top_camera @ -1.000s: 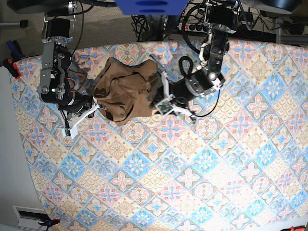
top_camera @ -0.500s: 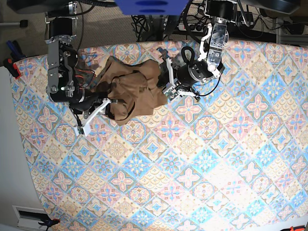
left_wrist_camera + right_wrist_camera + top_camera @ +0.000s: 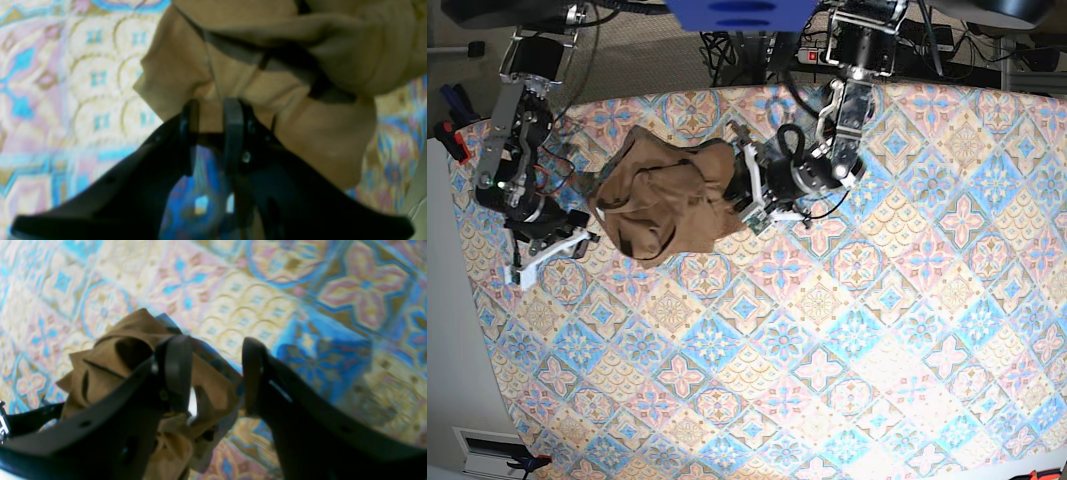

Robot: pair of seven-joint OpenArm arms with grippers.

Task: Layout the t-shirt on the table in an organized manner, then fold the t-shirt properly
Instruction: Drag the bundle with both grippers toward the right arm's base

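Observation:
The tan-brown t-shirt point(image 3: 665, 195) lies bunched and wrinkled on the tiled table point(image 3: 827, 340), toward its far left. My left gripper point(image 3: 749, 192) is at the shirt's right edge. In the left wrist view this gripper point(image 3: 211, 115) is shut on a fold of the t-shirt point(image 3: 300, 66). My right gripper point(image 3: 552, 255) stands open, left of the heap and apart from it. In the right wrist view its fingers point(image 3: 176, 366) are spread over the table point(image 3: 233, 300), with the t-shirt point(image 3: 133, 346) low at the left behind one finger.
Cables and a power strip point(image 3: 827, 55) lie beyond the table's far edge. The table's left edge point(image 3: 472, 300) runs close to my right arm. Patterned table surface stretches to the front and right of the shirt.
My right gripper has opened, let go of the shirt and drawn back to the left. The left gripper, still shut on the cloth, has shifted, and the heap now lies further left.

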